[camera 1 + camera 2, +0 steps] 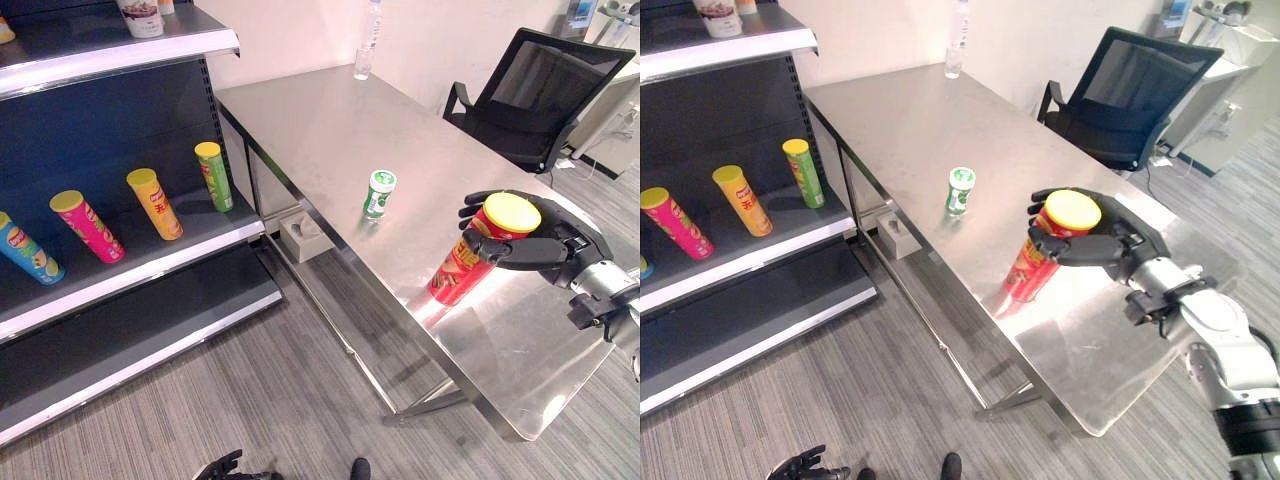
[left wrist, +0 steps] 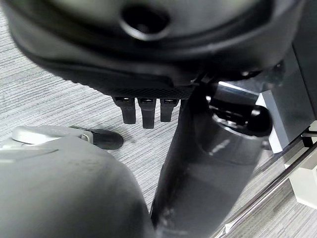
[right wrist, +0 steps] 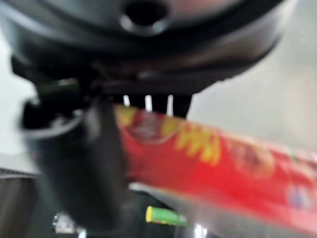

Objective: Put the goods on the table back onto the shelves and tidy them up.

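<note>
Right hand (image 1: 545, 243) wrapped round the top of a red can (image 1: 470, 256) with a yellow lid, held upright at the near end of the table (image 1: 320, 130). Small green can (image 1: 379, 193) upright mid-table. Four cans (image 1: 152, 200) on the shelf (image 1: 150, 262) beside the table. Left hand (image 1: 222, 466) low over the floor, fingers (image 2: 142, 110) hanging loose, holding nothing.

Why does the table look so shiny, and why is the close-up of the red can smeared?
Left eye view: the steel table mirrors the room light, with bright glare beside the red can held in the right hand. Right wrist view: the can sits too close and is blurred. Left wrist view: the left hand looms dark and out of focus.
</note>
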Tool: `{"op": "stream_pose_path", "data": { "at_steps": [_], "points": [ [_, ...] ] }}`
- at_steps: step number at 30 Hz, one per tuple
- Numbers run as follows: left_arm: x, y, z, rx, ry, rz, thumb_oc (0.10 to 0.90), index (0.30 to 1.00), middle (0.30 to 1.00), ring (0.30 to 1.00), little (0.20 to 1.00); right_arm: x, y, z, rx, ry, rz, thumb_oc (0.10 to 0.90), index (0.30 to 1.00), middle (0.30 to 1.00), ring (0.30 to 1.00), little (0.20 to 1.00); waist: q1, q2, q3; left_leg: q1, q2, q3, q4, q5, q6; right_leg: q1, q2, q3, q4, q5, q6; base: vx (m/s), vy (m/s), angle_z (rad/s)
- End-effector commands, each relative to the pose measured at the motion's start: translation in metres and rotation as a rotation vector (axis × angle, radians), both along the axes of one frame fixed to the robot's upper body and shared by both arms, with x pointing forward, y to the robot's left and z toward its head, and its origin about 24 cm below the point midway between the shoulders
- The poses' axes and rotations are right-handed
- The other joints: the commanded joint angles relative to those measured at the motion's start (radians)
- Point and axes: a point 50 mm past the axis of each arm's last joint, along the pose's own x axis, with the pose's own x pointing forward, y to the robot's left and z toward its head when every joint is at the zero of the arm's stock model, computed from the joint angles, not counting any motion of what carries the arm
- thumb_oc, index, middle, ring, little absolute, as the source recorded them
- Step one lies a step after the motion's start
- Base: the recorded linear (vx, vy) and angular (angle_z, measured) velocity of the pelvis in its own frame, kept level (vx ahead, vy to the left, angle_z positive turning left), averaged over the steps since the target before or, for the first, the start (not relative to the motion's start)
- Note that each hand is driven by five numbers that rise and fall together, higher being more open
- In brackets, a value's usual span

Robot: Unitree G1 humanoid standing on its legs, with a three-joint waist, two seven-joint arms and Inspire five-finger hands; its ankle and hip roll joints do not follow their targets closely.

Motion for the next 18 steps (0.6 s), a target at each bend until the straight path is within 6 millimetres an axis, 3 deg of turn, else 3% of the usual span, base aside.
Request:
{"op": "stream_pose_path", "data": {
  "at_steps": [1,9,11,16,18],
  "points": [
    [0.001,0.01,0.001,0.022,0.009,-0.025,0.8,0.9,0.9,0.9,0.9,0.011,0.01,0.057,0.03,-0.267,0.017,0.4,0.3,0.3,0.3,0.3,0.032,-0.037,-0.043,-0.022,0.022,0.071,0.01,-0.025,-0.055,0.069,-0.058,0.001,0.013,-0.097,0.106,-0.02,-0.028,0.12],
    [-0.001,0.016,0.003,0.037,0.0,0.023,0.8,0.9,0.9,0.9,0.9,0.006,0.007,0.07,0.048,-0.364,-0.028,0.4,0.3,0.3,0.3,0.3,0.042,-0.035,-0.045,-0.023,0.025,0.048,0.01,-0.022,-0.058,0.081,-0.055,-0.011,0.013,-0.106,0.102,-0.03,-0.048,0.1],
    [-0.003,0.022,0.005,0.044,-0.017,0.076,0.8,0.9,0.9,0.9,0.9,-0.003,0.017,0.097,0.043,-0.509,-0.003,0.4,0.3,0.3,0.3,0.3,0.058,-0.034,-0.046,-0.03,0.034,0.011,0.01,-0.012,-0.068,0.094,-0.042,-0.024,0.013,-0.123,0.088,-0.05,-0.154,0.27],
    [0.009,0.029,0.011,0.056,-0.083,0.136,0.8,0.9,0.9,0.9,0.9,-0.013,0.037,0.123,0.033,-0.672,0.057,0.4,0.3,0.3,0.3,0.3,0.089,-0.04,-0.017,-0.085,0.032,-0.061,0.043,0.01,-0.086,0.111,-0.028,-0.054,0.015,-0.147,0.067,-0.09,-0.101,0.51],
    [0.023,0.029,0.017,0.044,-0.154,0.178,0.8,0.9,0.9,0.9,0.9,-0.022,0.046,0.133,0.016,-0.754,0.079,0.4,0.3,0.3,0.3,0.3,0.107,-0.039,0.015,-0.156,0.037,-0.059,0.119,0.009,-0.112,0.134,-0.038,-0.125,0.017,-0.165,0.058,-0.13,0.001,0.95]
  ]
}}
